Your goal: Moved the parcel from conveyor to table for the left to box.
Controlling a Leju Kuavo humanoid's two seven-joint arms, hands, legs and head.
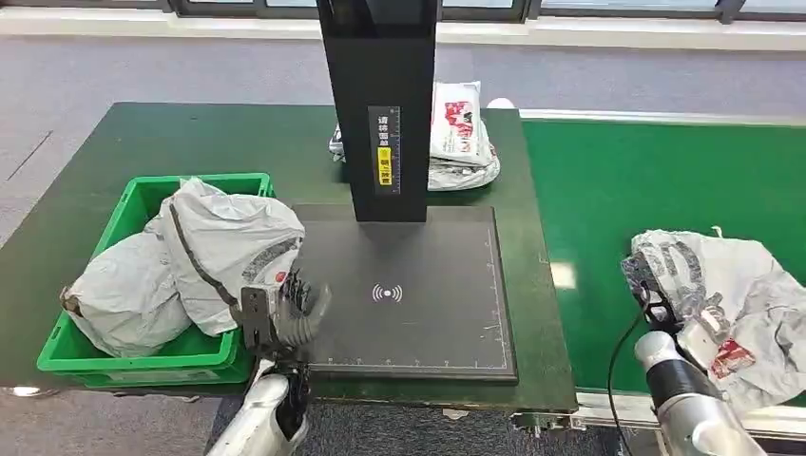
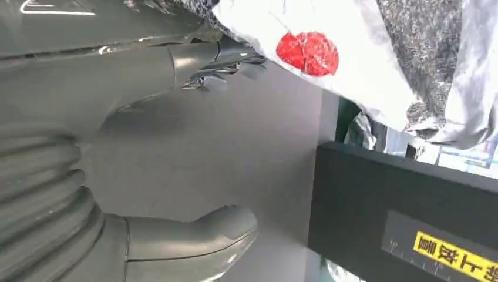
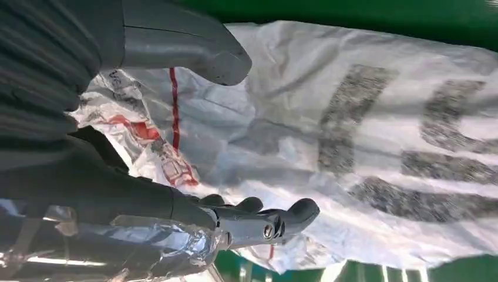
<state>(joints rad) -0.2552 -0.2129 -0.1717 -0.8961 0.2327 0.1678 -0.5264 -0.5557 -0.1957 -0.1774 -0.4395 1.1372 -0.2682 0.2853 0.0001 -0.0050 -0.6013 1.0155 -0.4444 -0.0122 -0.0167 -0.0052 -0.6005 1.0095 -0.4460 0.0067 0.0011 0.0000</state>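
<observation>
Right hand [image 1: 665, 285] spread over the crumpled white parcel [image 1: 737, 294] on the green conveyor [image 1: 618, 180], fingers apart, not clamped. Left hand [image 1: 290, 309] open above the dark scanner pad [image 1: 428, 313] on the counter [image 1: 95, 161], beside the green bin [image 1: 124, 204] of bagged parcels.

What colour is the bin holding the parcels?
Green bin, clearest in the head view.

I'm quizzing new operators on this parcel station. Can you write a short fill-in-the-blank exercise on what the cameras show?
1. The grey parcels are piled in a ____ crate.
2. The right hand reaches onto the parcel lying on the green ____.
3. The left hand hovers by the dark ____ pad, holding nothing.

Missing words: green; conveyor; scanner
</observation>
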